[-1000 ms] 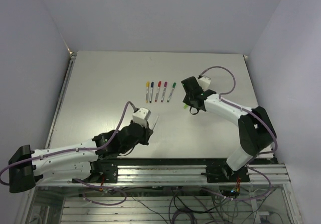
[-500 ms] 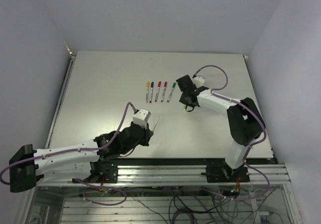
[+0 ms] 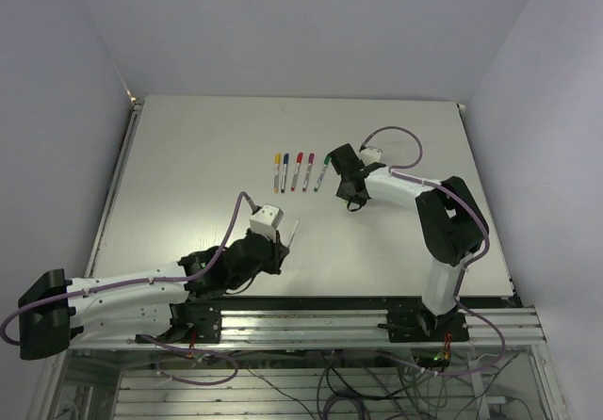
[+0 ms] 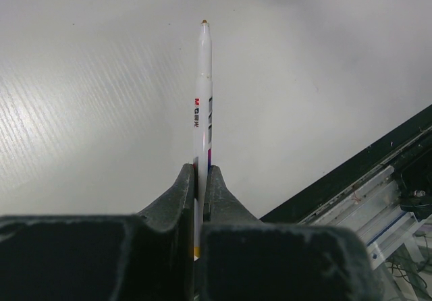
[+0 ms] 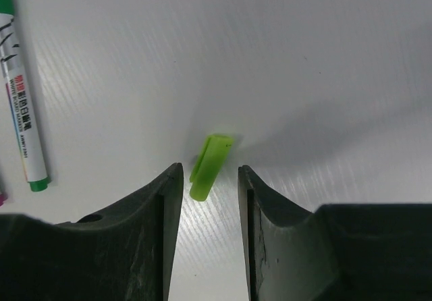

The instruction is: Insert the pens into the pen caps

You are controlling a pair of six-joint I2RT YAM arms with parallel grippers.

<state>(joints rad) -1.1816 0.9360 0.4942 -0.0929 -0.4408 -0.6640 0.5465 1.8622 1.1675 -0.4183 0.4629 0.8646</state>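
Pens [image 3: 301,171] lay in a row of five near the middle of the grey counter [image 3: 188,156]. They were side by side and roughly parallel. Their caps [image 3: 300,157] were fitted and pointed away from the arms: yellow, blue, red, magenta and dark green from left to right.

Nearer the arms and well apart from that row, the left gripper [image 3: 279,248] was clamped tight on a sixth pen [image 3: 290,230]. In the left wrist view this pen [image 4: 202,98] ran straight out from between the fingers of the left gripper [image 4: 200,173]. It had a white barrel with printed marks and a bare, brownish tip at the far end with no cap on it. The tip was held clear of the counter.

The right gripper [image 3: 345,192] hung low just beside the right end of the row. Its wrist view showed the right gripper [image 5: 208,173] standing narrowly apart over a light green cap [image 5: 210,166]. The cap lay flat on the counter between the two fingers. A slim gap showed on the right side, and the left finger was very close to it, so the cap was straddled but not pinched. The dark green pen [image 5: 20,92] lay off to the left of that finger, apart from it.
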